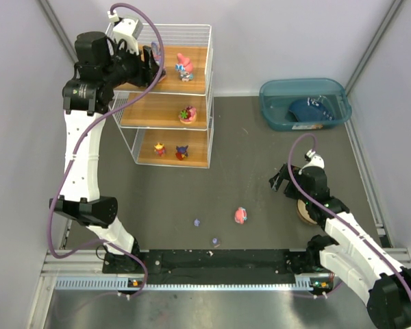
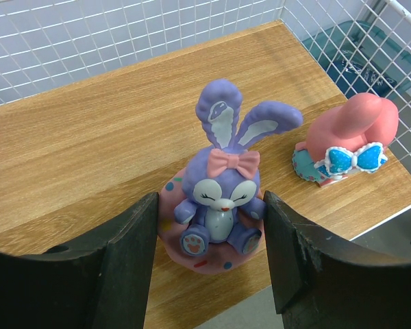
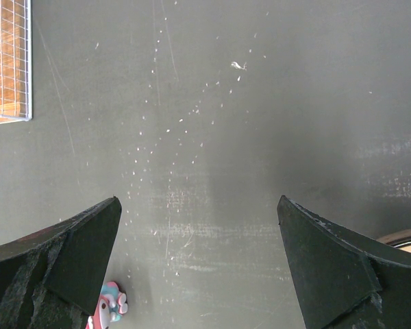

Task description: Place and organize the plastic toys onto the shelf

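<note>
Status: placing, mostly done.

- Shelf (image 1: 209, 82): four plastic toys stand free on it. A pink figurine with a blue bow (image 2: 349, 137) is on the top board (image 2: 89, 137), one small figure (image 1: 187, 114) on the middle board, and two figures (image 1: 159, 149) (image 1: 182, 151) on the bottom board.
- Left fingers (image 2: 127, 260): about half closed, pressed on both sides of the round pink base of the purple bunny figurine (image 2: 222, 199). The bunny is upright on the top board, just beside the pink figurine. The base looks seated on the wood, but contact underneath is not certain. Release not yet made.
- Right fingers (image 3: 75, 247): spread wide, holding nothing, over the bare table (image 1: 260, 151).
- Left to do: one pink toy (image 1: 240, 216) and two tiny purple bits (image 1: 196, 222) (image 1: 216, 241) lie on the table, well apart from the shelf.
</note>
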Available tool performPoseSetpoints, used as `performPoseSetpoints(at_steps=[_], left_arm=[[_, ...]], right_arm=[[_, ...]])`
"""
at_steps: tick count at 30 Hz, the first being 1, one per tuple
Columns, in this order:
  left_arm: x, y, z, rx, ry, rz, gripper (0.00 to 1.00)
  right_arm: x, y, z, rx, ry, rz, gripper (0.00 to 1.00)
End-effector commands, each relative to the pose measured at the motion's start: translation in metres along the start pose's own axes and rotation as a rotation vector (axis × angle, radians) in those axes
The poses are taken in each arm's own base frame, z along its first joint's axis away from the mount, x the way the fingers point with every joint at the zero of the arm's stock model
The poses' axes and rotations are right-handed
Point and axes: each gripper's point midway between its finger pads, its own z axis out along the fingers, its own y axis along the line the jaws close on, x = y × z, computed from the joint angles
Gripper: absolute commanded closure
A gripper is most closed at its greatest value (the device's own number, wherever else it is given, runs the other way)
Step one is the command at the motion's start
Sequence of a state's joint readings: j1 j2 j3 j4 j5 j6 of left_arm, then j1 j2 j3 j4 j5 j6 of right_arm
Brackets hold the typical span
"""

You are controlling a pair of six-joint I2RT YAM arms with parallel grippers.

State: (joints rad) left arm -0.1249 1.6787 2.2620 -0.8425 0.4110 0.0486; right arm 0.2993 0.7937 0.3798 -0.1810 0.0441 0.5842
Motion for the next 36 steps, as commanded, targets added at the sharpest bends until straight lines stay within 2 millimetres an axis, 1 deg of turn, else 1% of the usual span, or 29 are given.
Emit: performPoseSetpoints(at_steps=[1, 6, 20, 36], left_arm=[[0.002, 0.005, 0.006, 0.004, 0.003, 0.012, 0.75], [0.005, 0.005, 0.008, 0.005, 0.01, 0.011, 0.67], [0.015, 0.004, 0.013, 0.021, 0.025, -0.009, 0.57], [0.025, 0.004, 0.01, 0.009, 0.034, -0.028, 0.54]], right_arm=[[-0.019, 0.012, -0.002, -0.028, -0.051, -0.012, 0.01], [-0.019, 0.012, -0.002, -0.028, -0.051, -0.015, 0.01], [-0.018, 0.012, -0.002, -0.029, -0.049, -0.017, 0.01], [-0.018, 0.012, -0.002, -0.027, -0.048, -0.015, 0.01]])
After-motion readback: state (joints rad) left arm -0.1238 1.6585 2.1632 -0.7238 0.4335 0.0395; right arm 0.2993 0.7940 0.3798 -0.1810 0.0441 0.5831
